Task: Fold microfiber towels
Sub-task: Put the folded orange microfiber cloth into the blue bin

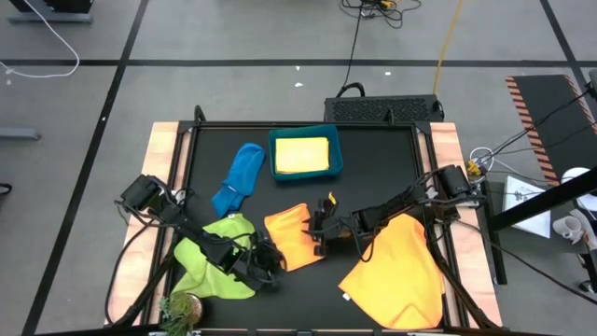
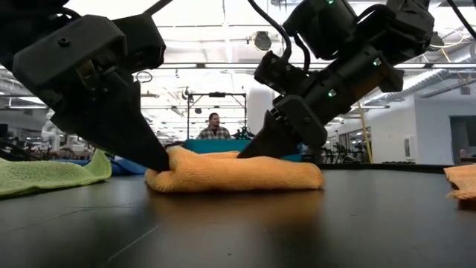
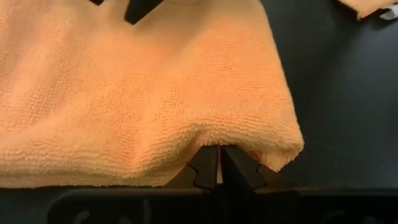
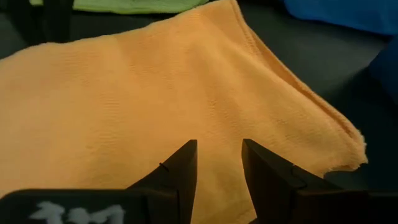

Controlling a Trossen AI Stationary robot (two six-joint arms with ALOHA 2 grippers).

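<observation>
Terry-soft cloth is what both arms are dealing with: the small orange towel (image 1: 294, 238) lies near the middle of the table (image 1: 392, 159), a little toward the front edge, already doubled into a thick pad that sags and rounds at its folds in the low view. The left gripper (image 3: 216, 169) sits at the towel's edge with its fingers pinched almost together on a bit of the hem, so it looks to be holding that edge. The right gripper (image 4: 219, 163) rests over the opposite side with a narrow gap between its fingers, above the cloth and apparently not clamped on it. Such a towel should be light and limp, with no stiffness to carry a fold, and grippy enough on its nap to cling to the pads and to itself; a hold at a corner or along the hem is likely safest, since a pinch in the middle would only bunch it. The second orange towel (image 1: 396, 271) lies spread toward the front right corner, the green towel (image 1: 215, 252) at the front left, the blue towel (image 1: 238, 177) behind it, and the yellow towel (image 1: 303, 154) in the teal bin (image 1: 338, 159) at the back edge.
</observation>
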